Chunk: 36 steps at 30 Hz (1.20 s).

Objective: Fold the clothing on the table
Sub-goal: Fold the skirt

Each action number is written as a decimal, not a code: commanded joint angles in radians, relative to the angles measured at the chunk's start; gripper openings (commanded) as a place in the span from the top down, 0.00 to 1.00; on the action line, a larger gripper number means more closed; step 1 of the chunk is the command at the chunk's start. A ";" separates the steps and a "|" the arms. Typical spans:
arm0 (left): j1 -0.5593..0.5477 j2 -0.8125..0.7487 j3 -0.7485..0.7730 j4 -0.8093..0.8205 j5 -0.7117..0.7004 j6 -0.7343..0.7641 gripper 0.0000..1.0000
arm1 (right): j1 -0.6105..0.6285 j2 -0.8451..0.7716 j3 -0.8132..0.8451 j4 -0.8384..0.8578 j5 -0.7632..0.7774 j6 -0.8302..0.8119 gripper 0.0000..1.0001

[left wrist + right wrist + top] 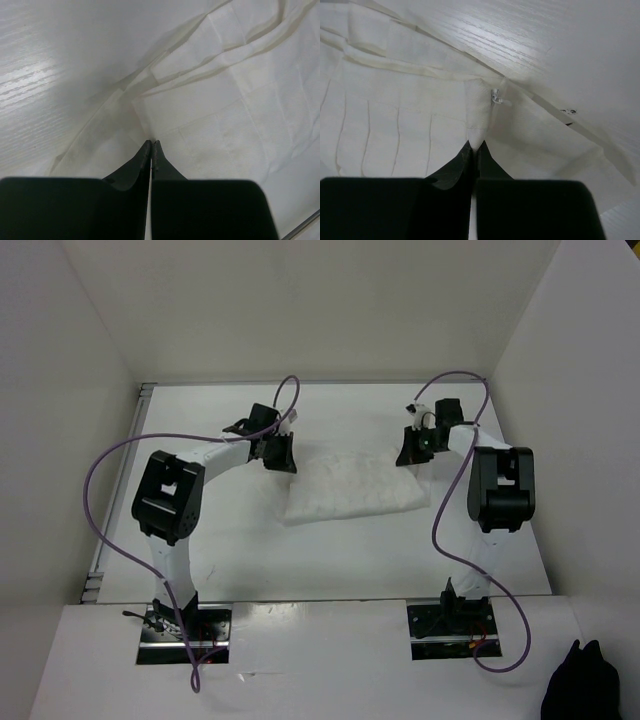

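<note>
Toward the far edge of the table [330, 560], midway between left and right: the clothing [350, 490], lying flat, long axis running left edge to right edge. Gripped at both far corners. Left fingers [137, 167] pressed together, pinching a raised crease of fabric at the far-left corner. Right fingers [456, 165] squeezed tight too, nipping a tented fold at the far-right corner. One corner per arm, neither reaching across. From both sets of fingers, the whole body of the garment stretching away toward the near edge. Looks set for a pull of the whole garment toward the far edge. Worth keeping both corners level, or the thin fabric probably skews.
</note>
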 commanded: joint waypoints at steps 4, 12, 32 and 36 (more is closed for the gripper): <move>-0.004 -0.158 -0.007 0.056 -0.041 -0.007 1.00 | -0.005 -0.156 0.004 0.022 -0.070 -0.007 1.00; -0.004 -0.193 0.014 0.038 -0.064 0.011 1.00 | -0.005 -0.179 -0.005 0.060 -0.090 0.013 1.00; 0.037 -0.126 0.161 0.110 -0.081 0.019 1.00 | -0.005 -0.123 -0.055 0.384 -0.013 0.200 1.00; 0.083 0.070 0.309 0.110 -0.109 -0.047 1.00 | -0.005 -0.040 0.012 0.416 0.120 0.315 0.99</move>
